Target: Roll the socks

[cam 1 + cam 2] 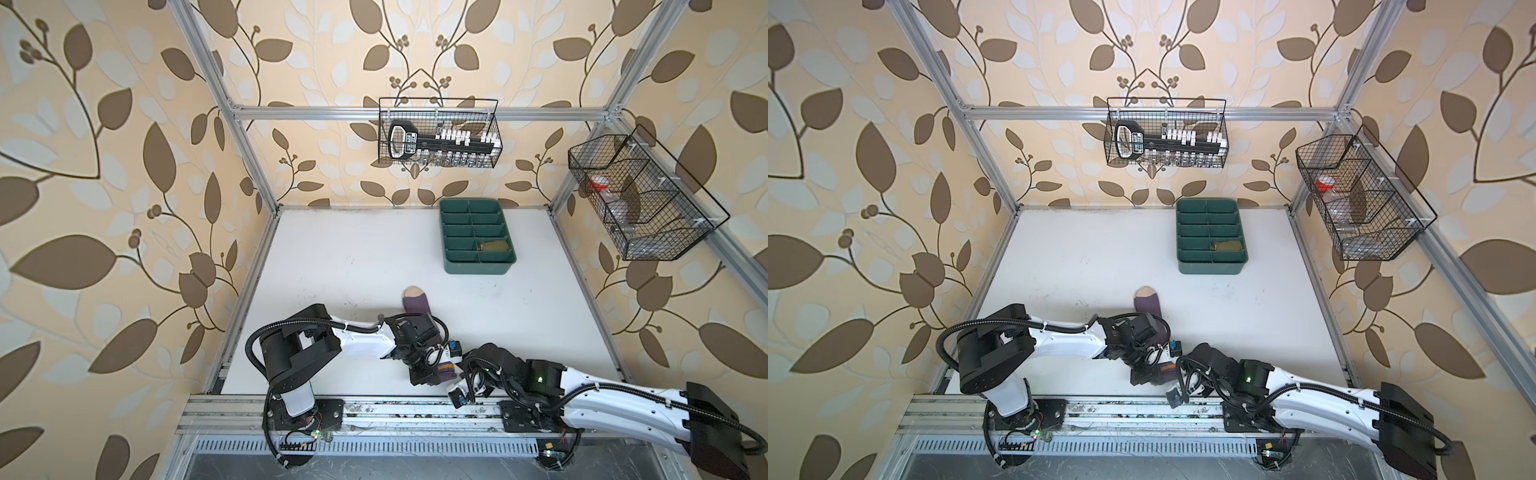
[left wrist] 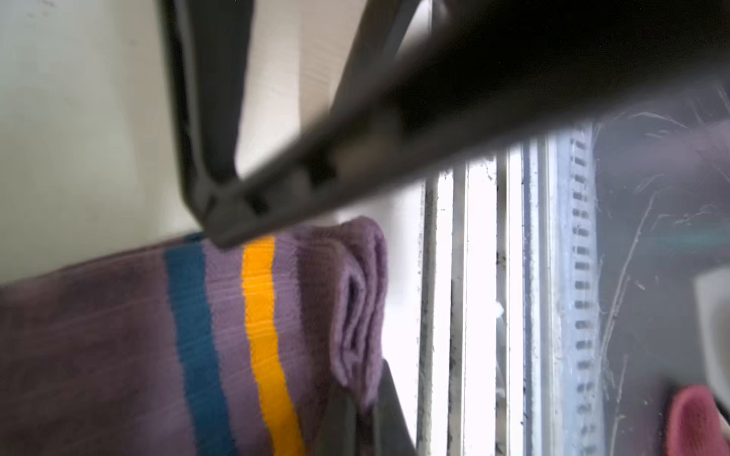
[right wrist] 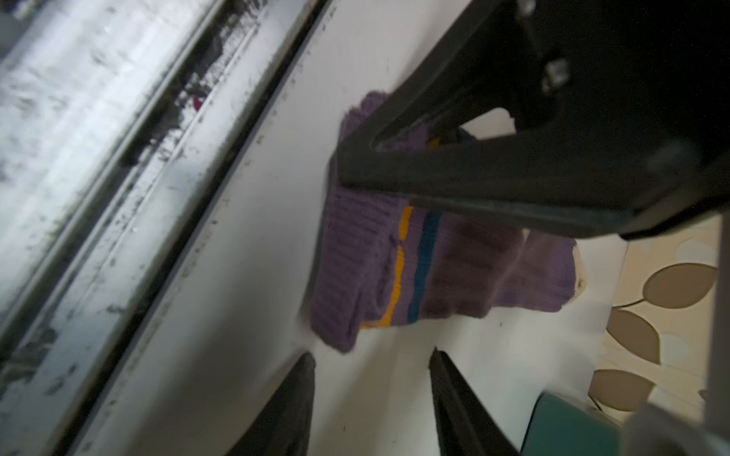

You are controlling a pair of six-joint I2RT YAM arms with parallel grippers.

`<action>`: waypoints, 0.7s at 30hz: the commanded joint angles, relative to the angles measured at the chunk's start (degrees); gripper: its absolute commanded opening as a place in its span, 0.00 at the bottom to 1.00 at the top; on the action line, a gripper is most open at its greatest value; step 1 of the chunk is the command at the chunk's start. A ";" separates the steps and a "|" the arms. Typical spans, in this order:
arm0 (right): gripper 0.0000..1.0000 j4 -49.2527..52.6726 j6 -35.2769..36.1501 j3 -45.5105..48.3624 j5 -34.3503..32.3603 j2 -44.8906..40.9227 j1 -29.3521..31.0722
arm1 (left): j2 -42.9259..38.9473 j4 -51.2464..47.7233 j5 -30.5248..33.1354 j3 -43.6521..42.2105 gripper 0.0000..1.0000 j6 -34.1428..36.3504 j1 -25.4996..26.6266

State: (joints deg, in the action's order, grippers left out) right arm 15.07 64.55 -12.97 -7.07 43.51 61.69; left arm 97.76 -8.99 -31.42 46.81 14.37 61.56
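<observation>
The purple sock [image 1: 415, 307] lies on the white table with its beige toe pointing to the back, and shows in both top views [image 1: 1148, 306]. Its striped cuff [image 3: 414, 268] is folded over near the front edge. My left gripper [image 2: 357, 418] is shut on that folded cuff edge [image 2: 355, 300], reaching in from the left [image 1: 434, 374]. My right gripper [image 3: 373, 355] stands open just short of the fold, nothing between its fingers, coming from the right [image 1: 456, 372]. The olive-green sock [image 1: 494, 245] sits bundled in one compartment of the tray.
The dark green divided tray [image 1: 476, 270] stands at the back right of the table. Wire baskets hang on the back wall [image 1: 438, 133] and on the right wall [image 1: 640, 199]. The aluminium rail [image 1: 374, 409] runs along the front edge, close to both grippers.
</observation>
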 commanded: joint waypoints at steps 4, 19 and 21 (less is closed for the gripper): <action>0.47 -1.26 -0.34 -0.89 -0.30 3.29 1.34 | 0.35 -7.26 -1.13 -2.31 0.00 1.27 1.22; 0.56 -7.98 -10.04 -7.24 0.44 16.74 6.68 | 0.00 -7.64 -2.56 -1.10 0.00 1.11 -0.44; 0.57 -8.83 -11.87 -7.41 -0.18 17.67 6.60 | 0.00 -7.91 -3.44 -0.94 0.00 1.26 -0.72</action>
State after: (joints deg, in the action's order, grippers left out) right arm 10.70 56.01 -19.05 -6.39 59.57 68.38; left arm 97.34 -11.18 -32.88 46.65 13.26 59.40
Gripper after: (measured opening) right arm 0.564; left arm 0.063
